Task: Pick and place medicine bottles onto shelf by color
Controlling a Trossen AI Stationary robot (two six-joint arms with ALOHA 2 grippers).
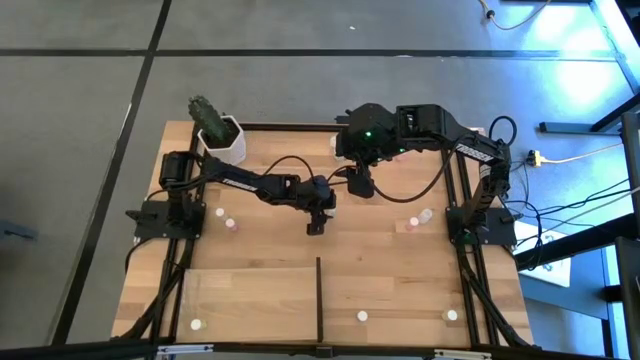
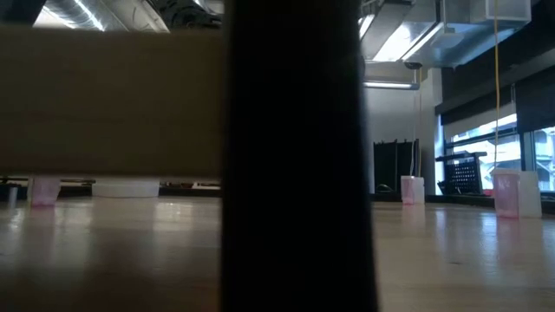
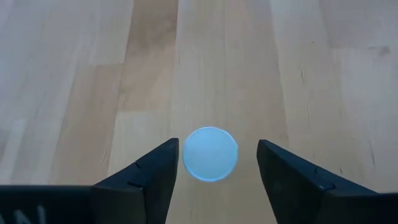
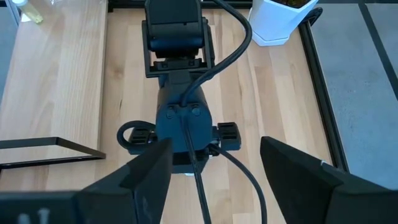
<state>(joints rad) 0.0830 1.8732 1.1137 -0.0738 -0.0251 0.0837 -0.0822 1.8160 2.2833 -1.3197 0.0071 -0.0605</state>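
Observation:
In the left wrist view a small medicine bottle (image 3: 210,154) with a round white cap stands upright on the wooden table. My left gripper (image 3: 217,144) is open around it, one finger on each side with a gap showing on both. In the high view this gripper (image 1: 317,224) is at the table's middle and partly hides the bottle. My right gripper (image 4: 214,163) is open and hangs high above the left arm's wrist (image 4: 181,121), with nothing between its fingers. The shelf (image 1: 250,300) with its thin black divider (image 1: 318,295) lies at the near edge.
Two bottles (image 1: 226,218) stand left of my left gripper and two (image 1: 420,219) to its right. Three more are on the shelf (image 1: 196,325), (image 1: 362,316), (image 1: 452,316). A white cactus pot (image 1: 222,142) stands at the far left corner. In the low view the dark divider (image 2: 295,156) blocks the middle.

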